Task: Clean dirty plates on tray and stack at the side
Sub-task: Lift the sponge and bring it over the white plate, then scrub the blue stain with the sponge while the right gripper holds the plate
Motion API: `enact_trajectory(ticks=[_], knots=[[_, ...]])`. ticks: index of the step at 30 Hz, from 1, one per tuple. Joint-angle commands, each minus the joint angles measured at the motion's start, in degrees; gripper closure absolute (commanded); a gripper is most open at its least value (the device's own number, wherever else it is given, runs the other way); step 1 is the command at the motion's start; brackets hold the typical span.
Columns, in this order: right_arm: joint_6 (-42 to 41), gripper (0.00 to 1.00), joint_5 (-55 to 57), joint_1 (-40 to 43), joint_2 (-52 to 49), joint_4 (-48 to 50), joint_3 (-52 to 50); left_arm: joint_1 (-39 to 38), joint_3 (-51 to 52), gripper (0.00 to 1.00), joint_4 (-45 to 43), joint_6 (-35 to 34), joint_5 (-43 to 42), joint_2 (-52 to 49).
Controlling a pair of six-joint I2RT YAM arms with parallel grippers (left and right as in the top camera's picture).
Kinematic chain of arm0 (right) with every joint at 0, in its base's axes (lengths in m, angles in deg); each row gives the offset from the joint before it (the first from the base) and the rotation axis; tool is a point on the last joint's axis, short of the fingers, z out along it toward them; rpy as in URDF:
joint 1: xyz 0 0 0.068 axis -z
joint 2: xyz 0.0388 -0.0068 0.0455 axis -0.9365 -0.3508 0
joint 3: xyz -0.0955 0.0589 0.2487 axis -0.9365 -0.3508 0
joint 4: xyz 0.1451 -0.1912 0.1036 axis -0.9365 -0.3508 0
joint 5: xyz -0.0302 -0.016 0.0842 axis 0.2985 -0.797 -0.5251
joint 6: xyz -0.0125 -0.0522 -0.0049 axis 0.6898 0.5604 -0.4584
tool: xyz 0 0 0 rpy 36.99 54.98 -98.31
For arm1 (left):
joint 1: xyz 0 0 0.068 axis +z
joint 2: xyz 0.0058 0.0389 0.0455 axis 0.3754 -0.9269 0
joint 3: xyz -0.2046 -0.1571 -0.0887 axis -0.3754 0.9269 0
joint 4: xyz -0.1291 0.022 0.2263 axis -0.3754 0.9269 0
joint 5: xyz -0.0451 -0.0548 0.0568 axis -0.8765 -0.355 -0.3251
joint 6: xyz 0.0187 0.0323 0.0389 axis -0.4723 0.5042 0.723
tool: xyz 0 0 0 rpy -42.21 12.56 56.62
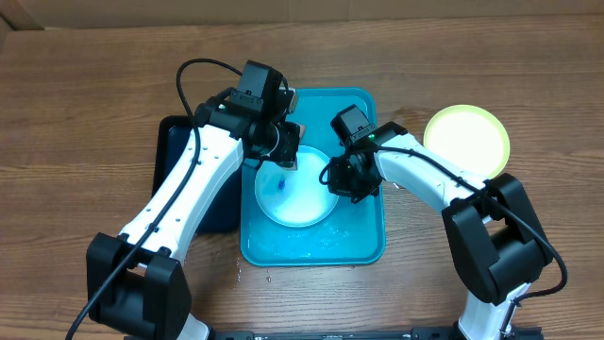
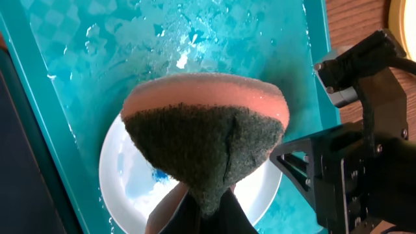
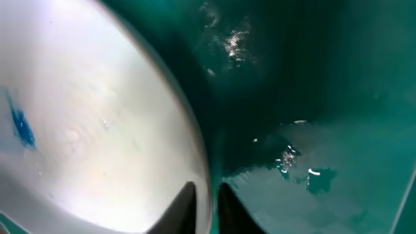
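A pale plate (image 1: pixel 300 200) with a light-blue rim lies in the turquoise tray (image 1: pixel 363 241), with a small blue smear (image 1: pixel 282 185) on its left part. My left gripper (image 1: pixel 283 154) hovers over the plate's far-left edge. It is shut on a sponge (image 2: pixel 205 140) with an orange back and a dark green scrub face. My right gripper (image 1: pixel 343 181) is at the plate's right edge, and its two fingers (image 3: pixel 182 209) straddle the rim (image 3: pixel 207 195). A lime-green plate (image 1: pixel 466 140) sits on the table to the right of the tray.
A black tray (image 1: pixel 175 170) lies against the turquoise tray's left side, partly under my left arm. The turquoise tray floor (image 2: pixel 162 39) is wet with drops and streaks. Bare wooden table (image 1: pixel 85 142) surrounds both trays.
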Motion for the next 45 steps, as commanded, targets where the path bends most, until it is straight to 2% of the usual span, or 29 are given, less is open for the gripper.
enact_trajectory(ticks=[1,7,12,19,32,37,40,45], knots=[[0.2,0.81,-0.33,-0.24,0.11,0.83,-0.37,-0.28,0.17,0.96,0.98,-1.9,-0.2,-0.48],[0.2,0.8,-0.39,-0.24,0.11,1.03,-0.37,-0.28,0.22,0.96,4.31,-3.17,0.26,-0.7],[0.15,0.89,-0.44,-0.24,0.11,-0.33,-0.37,-0.31,0.5,0.96,4.96,-3.17,0.22,-1.33],[0.11,0.89,-0.63,-0.24,0.11,-0.7,-0.37,-0.28,2.91,0.96,3.78,-3.15,0.28,-1.42],[-1.16,0.89,-1.49,-0.24,0.11,-1.53,-0.37,-0.28,7.85,0.96,-3.91,-2.05,2.03,-1.44],[-1.14,0.91,-1.46,-0.24,0.11,-1.11,-0.37,-0.31,8.04,0.96,-4.28,-2.05,2.01,-1.62],[-1.14,0.96,-1.44,-0.24,0.11,0.15,-0.37,-0.31,8.04,0.96,-4.24,-2.05,1.99,-2.1],[-1.14,0.96,-1.44,-0.24,0.11,1.05,-0.37,-0.5,8.04,0.96,-3.89,-1.62,2.01,-4.02]])
